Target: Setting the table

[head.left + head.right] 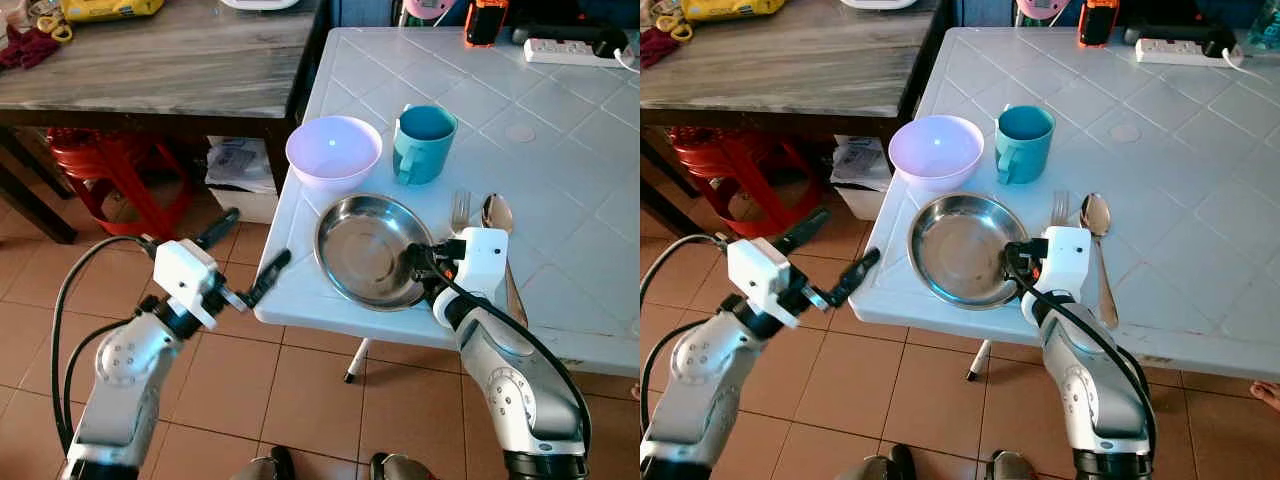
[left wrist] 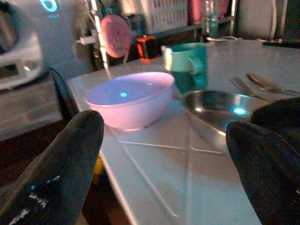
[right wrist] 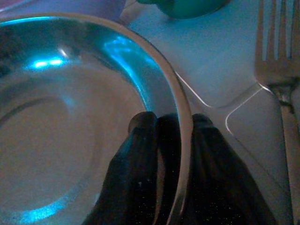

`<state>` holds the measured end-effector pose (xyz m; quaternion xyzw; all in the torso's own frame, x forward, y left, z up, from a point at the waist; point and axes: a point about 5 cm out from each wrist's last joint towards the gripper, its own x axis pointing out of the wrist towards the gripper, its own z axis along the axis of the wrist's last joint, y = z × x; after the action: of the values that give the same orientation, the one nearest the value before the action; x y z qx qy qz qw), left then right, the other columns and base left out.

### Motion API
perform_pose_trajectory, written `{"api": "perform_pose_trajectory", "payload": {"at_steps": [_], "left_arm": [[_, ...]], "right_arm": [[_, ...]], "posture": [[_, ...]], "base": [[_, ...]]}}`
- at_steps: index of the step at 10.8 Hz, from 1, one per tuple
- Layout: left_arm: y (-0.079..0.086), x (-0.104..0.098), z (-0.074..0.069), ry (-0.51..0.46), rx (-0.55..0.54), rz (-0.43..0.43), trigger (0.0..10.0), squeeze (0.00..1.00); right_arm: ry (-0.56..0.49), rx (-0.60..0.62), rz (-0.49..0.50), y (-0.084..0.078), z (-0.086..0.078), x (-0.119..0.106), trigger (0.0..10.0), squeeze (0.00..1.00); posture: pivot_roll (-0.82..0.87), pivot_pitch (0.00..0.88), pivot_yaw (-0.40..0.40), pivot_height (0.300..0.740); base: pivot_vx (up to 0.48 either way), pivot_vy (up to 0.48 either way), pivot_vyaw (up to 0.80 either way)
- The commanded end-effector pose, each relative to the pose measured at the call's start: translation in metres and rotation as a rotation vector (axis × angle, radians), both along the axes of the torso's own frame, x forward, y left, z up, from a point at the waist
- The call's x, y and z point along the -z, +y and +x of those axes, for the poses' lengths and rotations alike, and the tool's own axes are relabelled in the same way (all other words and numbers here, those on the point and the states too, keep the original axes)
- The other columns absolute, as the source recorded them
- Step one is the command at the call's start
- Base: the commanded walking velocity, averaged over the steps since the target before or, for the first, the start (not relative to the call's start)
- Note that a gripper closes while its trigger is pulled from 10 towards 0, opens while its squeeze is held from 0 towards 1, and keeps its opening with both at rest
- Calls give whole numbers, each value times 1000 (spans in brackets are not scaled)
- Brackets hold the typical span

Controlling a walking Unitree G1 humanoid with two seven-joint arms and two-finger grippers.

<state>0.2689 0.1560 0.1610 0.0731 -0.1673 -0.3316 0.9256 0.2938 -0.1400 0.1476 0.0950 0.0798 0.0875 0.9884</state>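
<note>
Two tables on a tiled floor

A white plastic table (image 1: 560, 150) stands right of a grey wood-grain table (image 1: 170, 60); a red stool (image 1: 110, 165) sits beneath the latter on terracotta floor tiles (image 1: 300, 400).

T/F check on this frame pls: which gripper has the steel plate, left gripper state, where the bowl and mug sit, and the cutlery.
1. The right gripper is pinching the rim of the steel plate. True.
2. The left gripper is shut on the lilac bowl. False: it is open, off the white table's near left edge, holding nothing.
3. The teal mug stands beside the bowl, beyond the plate. True.
4. The fork and spoon lie inside the plate. False: they lie on the table, on the robot's right of the plate.
</note>
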Motion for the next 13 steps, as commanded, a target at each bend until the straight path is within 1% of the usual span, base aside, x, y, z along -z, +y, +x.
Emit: {"api": "perform_pose_trajectory", "payload": {"at_steps": [1,2,3,4,6,7,8,9,10,11,12,13], "left_arm": [[2,4,-5,26,15,27,10000,0],[3,9,-8,38,28,52,10000,0],[4,17,-13,72,53,76,10000,0],[5,20,-15,89,64,83,10000,0],[7,23,-16,101,80,89,10000,0],[7,24,-16,102,82,89,10000,0],[10,25,-14,104,75,92,10000,0],[16,27,-8,97,19,96,10000,0],[25,28,1,96,-100,67,10000,0],[36,34,12,128,-259,46,10000,0],[45,40,18,169,-370,5,10000,0],[46,47,21,197,-419,-33,10000,0]], "right_arm": [[107,-3,-13,2,-5,22,0,0],[108,-2,-15,1,-5,22,0,0],[117,4,-25,0,-5,24,0,0],[135,21,-41,-4,-5,27,0,0],[155,55,-50,-7,-5,30,0,0],[152,65,-45,-9,-4,29,0,0],[137,99,11,-10,-2,26,0,0],[100,92,48,-7,0,18,0,0],[57,88,106,-3,2,9,0,0],[18,84,135,1,3,1,0,0],[-15,49,152,5,2,-4,8471,0],[-51,36,147,7,0,-8,10000,0]], "posture": [[-84,206,94,740],[-83,205,93,740],[-82,204,94,740],[-82,204,94,740],[-81,204,96,740],[-83,205,97,740],[-85,204,98,740],[-87,202,100,740],[-89,198,101,740],[-90,193,100,740],[-91,189,99,740],[-90,183,95,740]], "base": [[0,0,0],[0,0,0],[0,0,0],[0,0,0],[0,0,0],[0,0,0],[0,0,0],[0,0,0],[0,0,0],[0,0,0],[0,0,0],[0,0,0]]}}
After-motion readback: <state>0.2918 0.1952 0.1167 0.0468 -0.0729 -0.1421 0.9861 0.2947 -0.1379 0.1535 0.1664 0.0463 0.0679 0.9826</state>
